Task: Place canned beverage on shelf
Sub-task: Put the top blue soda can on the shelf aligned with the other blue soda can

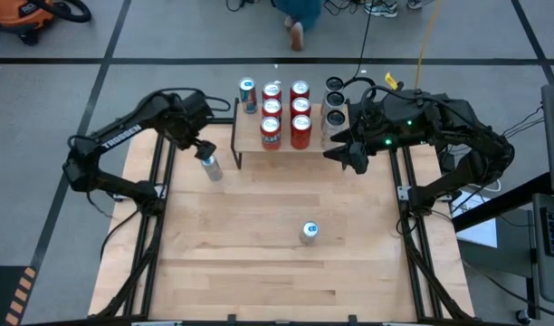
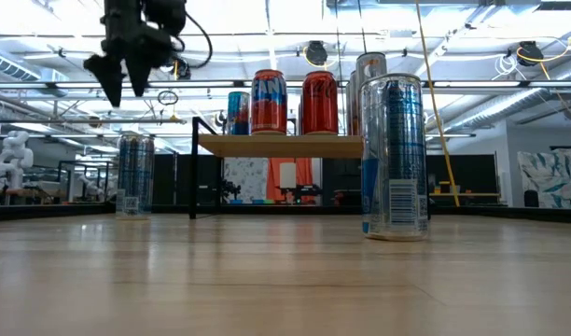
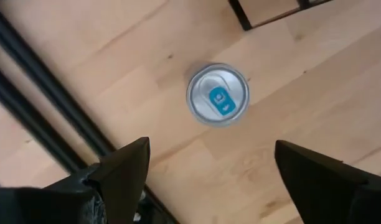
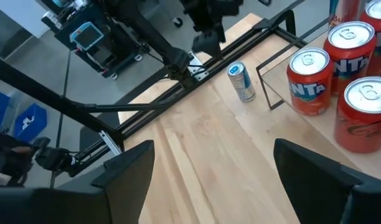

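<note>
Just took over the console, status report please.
Left gripper open above can by shelf. Right gripper open, idle at shelf's right end. Second can mid-table. Nothing blocking.

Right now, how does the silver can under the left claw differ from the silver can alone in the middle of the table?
The can by the shelf stands beside the shelf, directly beneath the open left gripper. The lone can stands far from both the shelf and the right gripper. Both are upright, silver-blue, unheld.

Cans (image 1: 300, 110) stand on the shelf (image 1: 250, 136) at the table's (image 1: 259, 272) rear; one can (image 1: 210, 167) stands on the table left of it, another (image 1: 310, 232) well in front
</note>
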Robot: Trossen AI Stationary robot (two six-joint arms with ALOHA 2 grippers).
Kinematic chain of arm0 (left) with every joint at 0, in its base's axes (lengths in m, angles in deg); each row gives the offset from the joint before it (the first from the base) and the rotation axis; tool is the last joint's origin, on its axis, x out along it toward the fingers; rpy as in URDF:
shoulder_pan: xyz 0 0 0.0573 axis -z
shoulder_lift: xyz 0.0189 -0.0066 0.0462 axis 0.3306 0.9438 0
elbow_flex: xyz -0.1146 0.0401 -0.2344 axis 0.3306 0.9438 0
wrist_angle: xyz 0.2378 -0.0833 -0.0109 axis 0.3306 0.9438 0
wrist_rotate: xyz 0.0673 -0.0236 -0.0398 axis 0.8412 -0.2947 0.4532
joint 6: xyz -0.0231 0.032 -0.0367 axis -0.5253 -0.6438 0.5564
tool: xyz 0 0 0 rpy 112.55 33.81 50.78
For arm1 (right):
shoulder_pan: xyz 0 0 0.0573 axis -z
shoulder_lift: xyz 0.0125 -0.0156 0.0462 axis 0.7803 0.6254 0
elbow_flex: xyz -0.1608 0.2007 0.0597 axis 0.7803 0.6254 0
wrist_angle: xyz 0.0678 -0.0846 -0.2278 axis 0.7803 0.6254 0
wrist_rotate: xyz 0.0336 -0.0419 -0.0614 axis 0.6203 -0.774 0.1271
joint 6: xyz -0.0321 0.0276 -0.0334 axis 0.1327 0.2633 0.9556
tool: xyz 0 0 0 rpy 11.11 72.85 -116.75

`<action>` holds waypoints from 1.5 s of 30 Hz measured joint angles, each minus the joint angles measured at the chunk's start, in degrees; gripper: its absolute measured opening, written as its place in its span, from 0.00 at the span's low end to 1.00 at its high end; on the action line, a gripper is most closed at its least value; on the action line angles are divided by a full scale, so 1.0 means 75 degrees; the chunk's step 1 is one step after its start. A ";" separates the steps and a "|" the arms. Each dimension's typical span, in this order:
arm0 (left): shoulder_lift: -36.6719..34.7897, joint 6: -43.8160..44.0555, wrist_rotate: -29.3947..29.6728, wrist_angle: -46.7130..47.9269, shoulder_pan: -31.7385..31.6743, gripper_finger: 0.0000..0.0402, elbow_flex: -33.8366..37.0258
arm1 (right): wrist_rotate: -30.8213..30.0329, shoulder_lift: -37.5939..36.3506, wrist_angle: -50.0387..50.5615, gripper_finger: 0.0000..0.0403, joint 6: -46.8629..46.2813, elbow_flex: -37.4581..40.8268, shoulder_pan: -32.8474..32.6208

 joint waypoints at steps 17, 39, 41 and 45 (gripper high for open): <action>-0.0002 0.0006 -0.0073 -0.1771 0.0009 0.85 0.1207 | 0.0029 0.0000 0.0061 0.77 0.0376 0.0000 -0.0012; 0.0000 0.0707 -0.0138 -0.2446 0.0024 0.85 0.2032 | 0.0035 0.0000 0.0061 0.77 0.0485 0.0000 -0.0012; 0.0003 0.0789 -0.0097 -0.2384 0.0070 0.85 0.1913 | 0.0035 0.0000 0.0061 0.77 0.0485 0.0000 -0.0012; 0.0003 0.0791 -0.0041 -0.2386 0.0127 0.85 0.1886 | 0.0035 0.0000 0.0061 0.77 0.0485 0.0000 -0.0012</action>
